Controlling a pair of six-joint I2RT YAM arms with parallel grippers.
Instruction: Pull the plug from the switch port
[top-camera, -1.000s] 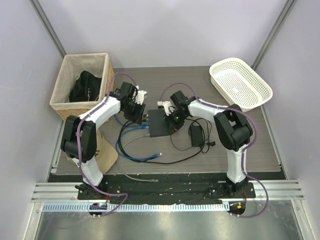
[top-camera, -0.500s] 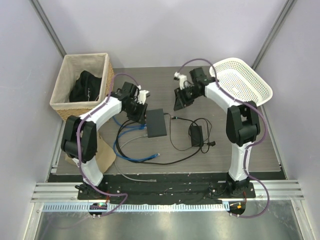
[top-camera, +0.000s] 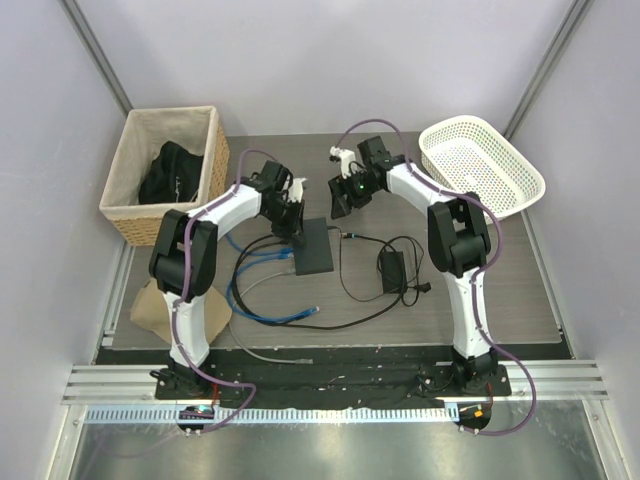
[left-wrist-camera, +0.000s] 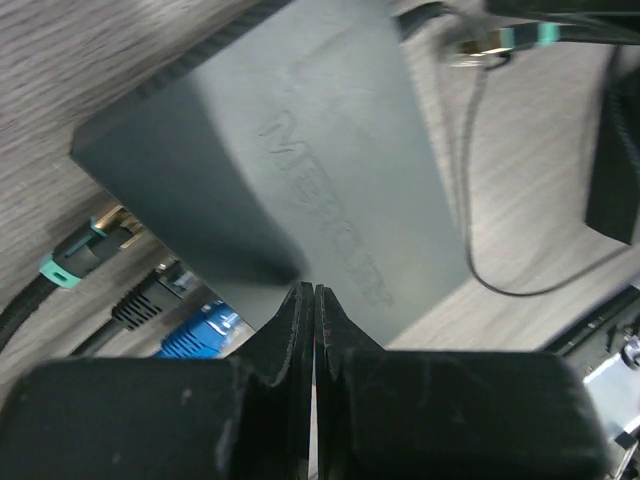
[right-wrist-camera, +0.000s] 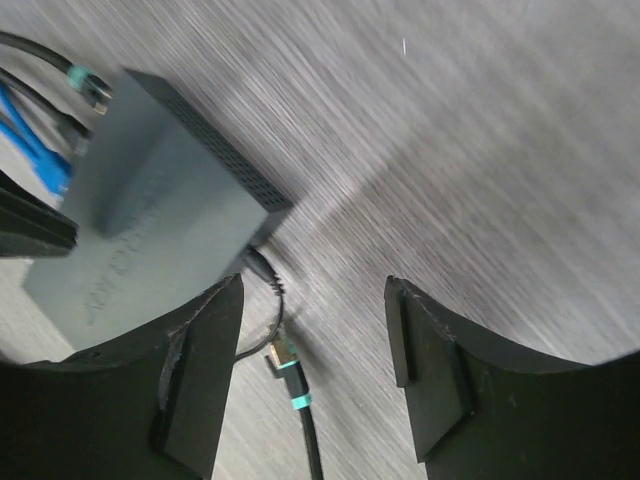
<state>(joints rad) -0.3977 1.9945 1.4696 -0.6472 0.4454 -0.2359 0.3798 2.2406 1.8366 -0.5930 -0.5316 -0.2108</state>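
1. Right fingers (right-wrist-camera: 205, 380) have lifted off the switch (right-wrist-camera: 150, 240) and spread wide, empty.
2. Below them a teal-tipped plug (right-wrist-camera: 284, 356) lies loose on the desk (right-wrist-camera: 450, 150) beside the switch, so the pull looks done.
3. Left fingers (left-wrist-camera: 298, 330) have pinched shut on nothing, over the switch's edge.

Top cam high, facing down, wrist cams close, all 3 share black box (top-camera: 314, 250)
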